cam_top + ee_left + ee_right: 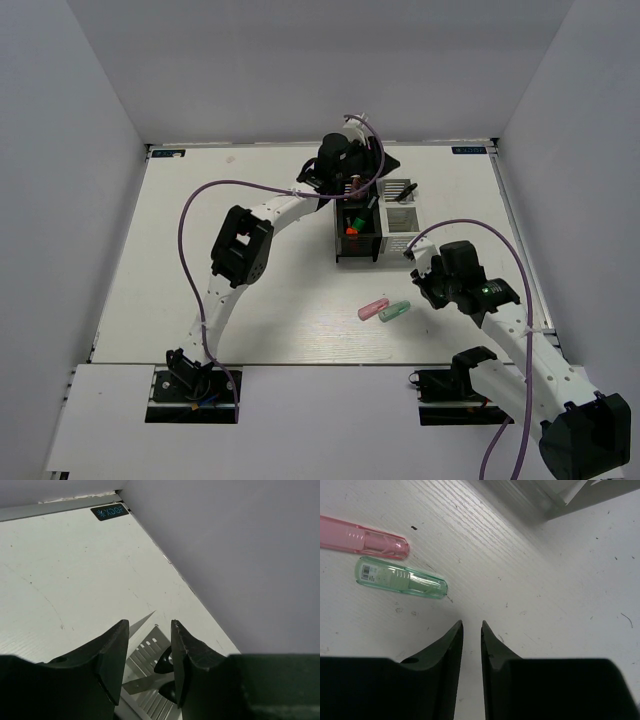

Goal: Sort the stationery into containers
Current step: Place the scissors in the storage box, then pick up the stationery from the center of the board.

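Your left end effector (150, 625) hangs part open and empty above the slatted white organizer (145, 656). Your right end effector (472, 624), barely parted, grips nothing. 2 clear, round-ended plastic pieces, pink tube (365, 539) and mint tube (400, 577), lie side by side on the grained bench (545, 605).

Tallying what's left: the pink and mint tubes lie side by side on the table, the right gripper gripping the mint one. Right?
No: the right gripper grips nothing. The right wrist view shows the mint tube lying free beside the pink tube on the table, clear of it.
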{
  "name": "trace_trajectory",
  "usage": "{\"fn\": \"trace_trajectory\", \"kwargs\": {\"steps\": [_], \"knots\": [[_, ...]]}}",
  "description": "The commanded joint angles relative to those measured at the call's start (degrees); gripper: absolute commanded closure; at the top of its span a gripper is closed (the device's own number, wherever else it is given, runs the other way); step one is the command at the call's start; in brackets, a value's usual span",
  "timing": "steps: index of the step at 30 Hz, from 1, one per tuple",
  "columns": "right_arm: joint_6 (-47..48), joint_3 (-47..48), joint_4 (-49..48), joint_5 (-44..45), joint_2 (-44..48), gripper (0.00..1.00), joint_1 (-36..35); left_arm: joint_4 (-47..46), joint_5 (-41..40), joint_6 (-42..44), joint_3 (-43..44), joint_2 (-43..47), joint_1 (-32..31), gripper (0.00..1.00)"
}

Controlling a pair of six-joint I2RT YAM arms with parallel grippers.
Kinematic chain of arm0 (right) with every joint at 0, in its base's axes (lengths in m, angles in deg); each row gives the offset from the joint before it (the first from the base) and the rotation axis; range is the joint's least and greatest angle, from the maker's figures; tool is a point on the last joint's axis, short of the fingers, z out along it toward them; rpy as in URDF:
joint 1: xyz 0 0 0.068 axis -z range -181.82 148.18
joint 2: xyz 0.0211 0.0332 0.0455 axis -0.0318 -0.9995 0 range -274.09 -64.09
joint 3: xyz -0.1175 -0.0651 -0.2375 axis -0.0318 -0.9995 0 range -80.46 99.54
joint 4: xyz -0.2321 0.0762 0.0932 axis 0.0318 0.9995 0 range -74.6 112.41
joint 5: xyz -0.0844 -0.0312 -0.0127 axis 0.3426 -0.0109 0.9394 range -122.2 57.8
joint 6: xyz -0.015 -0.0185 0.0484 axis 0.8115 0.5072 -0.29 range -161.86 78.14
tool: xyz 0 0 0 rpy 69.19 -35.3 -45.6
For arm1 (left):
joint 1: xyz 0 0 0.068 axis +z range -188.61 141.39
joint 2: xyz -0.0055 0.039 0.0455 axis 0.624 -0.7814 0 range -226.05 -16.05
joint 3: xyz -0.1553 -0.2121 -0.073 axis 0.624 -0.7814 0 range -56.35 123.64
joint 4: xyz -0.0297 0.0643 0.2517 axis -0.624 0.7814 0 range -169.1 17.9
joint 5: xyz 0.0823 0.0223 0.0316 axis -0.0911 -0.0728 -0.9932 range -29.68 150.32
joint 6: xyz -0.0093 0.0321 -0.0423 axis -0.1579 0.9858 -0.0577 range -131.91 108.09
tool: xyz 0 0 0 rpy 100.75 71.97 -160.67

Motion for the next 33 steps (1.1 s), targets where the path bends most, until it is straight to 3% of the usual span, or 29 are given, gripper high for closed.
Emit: {"fn": "trace_trajectory", "kwargs": {"steps": [1, 3, 4, 5, 6, 9, 10, 11, 12, 13, 14, 15, 16, 17, 18, 20, 21, 22, 24, 26, 27, 28, 29, 33], "knots": [[-0.2, 0.5, 0.3, -0.8, 0.9, 0.76, 0.2, 0.8, -0.1, 1.1, 3.0, 2.7, -0.2, 0.50], [-0.4, 0.6, 0.3, -0.8, 0.9, 0.79, 0.4, 1.0, 0.1, 0.9, 4.2, 2.9, -0.2, 0.65], [-0.5, 0.4, 0.3, -1.0, 1.0, 0.86, 0.4, 1.0, 0.4, 0.8, 5.2, 3.0, -0.2, 0.76], [-0.6, 0.4, 0.3, -1.3, 1.5, 1.00, 0.6, 1.7, 0.5, 0.5, 6.9, 3.9, -0.4, 0.96], [-0.9, 0.4, 0.3, -1.5, 1.5, 1.00, 0.6, 2.0, 2.1, 0.4, 8.2, 4.4, -0.3, 1.00], [3.0, 0.5, 1.2, -9.5, 3.1, 1.00, 0.6, 4.2, 3.8, 2.8, 6.3, 11.2, -0.7, 1.00], [4.4, 0.8, 5.0, -15.4, 2.8, 1.00, 0.5, 6.2, 4.4, 3.8, 5.4, 13.1, -1.1, 0.95], [8.4, 2.3, 6.4, -22.3, 1.2, 0.94, 0.4, 11.0, 4.7, 6.3, 4.5, 20.0, -1.7, 0.66], [14.4, 2.7, 7.9, -28.6, 0.6, 0.84, 0.2, 13.9, 4.6, 9.7, 0.8, 22.6, -2.0, 0.62], [17.3, 2.7, 11.5, -31.3, 0.1, 0.75, 0.5, 22.7, 1.5, 11.6, -0.6, 27.9, -2.8, 0.59], [23.2, 2.5, 12.2, -33.2, -0.3, 0.73, 0.2, 27.8, -1.0, 17.9, -2.6, 30.5, -4.3, 0.54], [30.0, 2.2, 14.6, -36.5, -1.0, 0.60, 0.5, 42.9, -7.1, 21.4, -4.6, 34.8, -6.9, 0.31], [36.7, 2.2, 14.7, -37.1, -1.5, 0.60, 0.5, 46.9, -14.6, 21.4, -7.8, 39.3, -6.9, 0.30], [39.9, 2.2, 16.5, -37.6, -2.9, 0.30, 0.4, 50.6, -18.0, 23.9, -9.5, 41.3, -8.6, 0.27], [43.7, 2.2, 17.6, -38.3, -4.7, 0.26, 0.7, 59.8, -21.3, 24.3, -11.4, 46.7, -9.4, 0.26], [52.1, 2.6, 17.8, -37.8, -7.1, 0.25, 0.6, 64.0, -28.1, 24.4, -20.4, 50.3, -11.1, 0.26], [53.6, 3.0, 17.4, -37.4, -7.5, 0.25, 0.5, 67.3, -29.5, 24.1, -22.8, 53.8, -11.4, 0.45], [56.3, 3.4, 17.2, -35.7, -8.8, 0.26, 0.5, 69.3, -29.7, 23.9, -31.1, 57.7, -11.7, 0.63], [59.7, 3.1, 14.1, -33.6, -11.2, 0.34, 0.4, 71.2, -30.1, 22.9, -39.7, 63.6, -11.7, 1.00], [65.2, 1.8, 13.6, -32.1, -12.5, 0.42, 0.6, 70.5, -30.8, 22.3, -48.4, 72.0, -11.9, 1.00], [65.2, 1.6, 8.7, -31.7, -13.4, 0.44, 0.6, 70.1, -31.1, 22.1, -53.9, 73.9, -11.9, 0.96], [64.8, 1.9, 7.4, -30.8, -14.6, 0.46, 0.6, 69.0, -31.6, 21.7, -58.4, 77.5, -11.8, 0.83], [62.6, 1.7, 4.2, -30.4, -15.3, 0.46, 0.5, 68.8, -32.8, 21.5, -61.7, 80.7, -11.7, 0.81], [59.7, 2.4, -3.4, -26.5, -18.8, 0.48, 0.2, 68.2, -33.5, 21.5, -68.2, 86.4, -11.6, 0.76]]}}
